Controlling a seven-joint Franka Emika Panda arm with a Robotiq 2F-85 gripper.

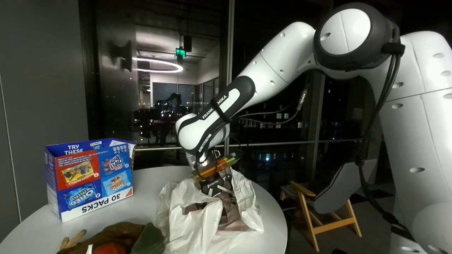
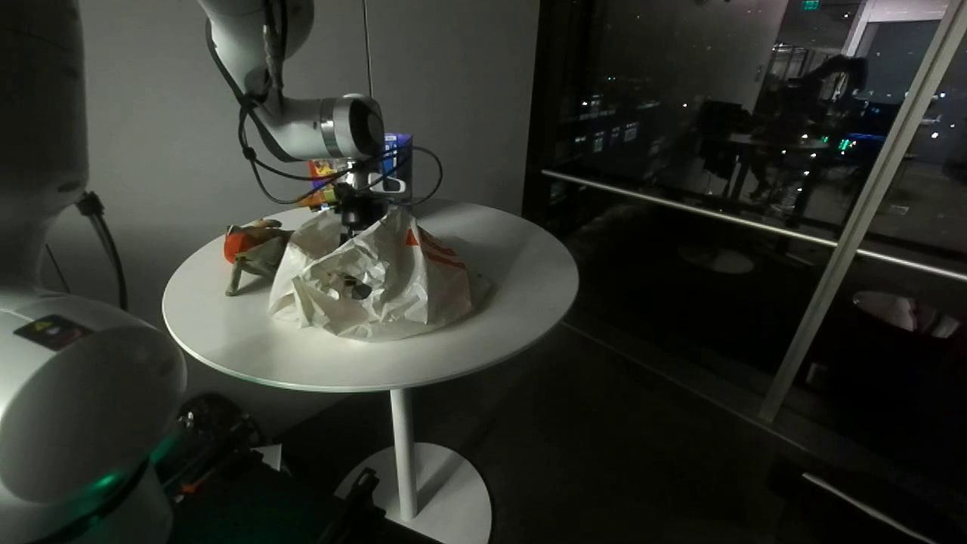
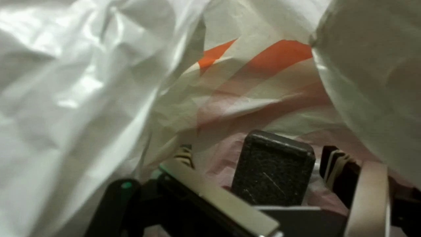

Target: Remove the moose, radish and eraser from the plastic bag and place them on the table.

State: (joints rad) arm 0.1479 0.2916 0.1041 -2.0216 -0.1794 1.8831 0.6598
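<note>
A white plastic bag with orange stripes lies open on the round white table; it also shows in an exterior view and the wrist view. My gripper is open inside the bag, its fingers on either side of a black block-shaped eraser. Gaps show between each fingertip and the eraser. In both exterior views the gripper reaches down into the bag's mouth and its fingertips are partly hidden. A brown and green plush moose with a red part lies on the table beside the bag. I cannot make out the radish.
A blue snack box stands on the table behind the moose; it is partly hidden by the arm in an exterior view. Loose bag folds rise around the gripper. A chair stands beyond the table edge, near a window.
</note>
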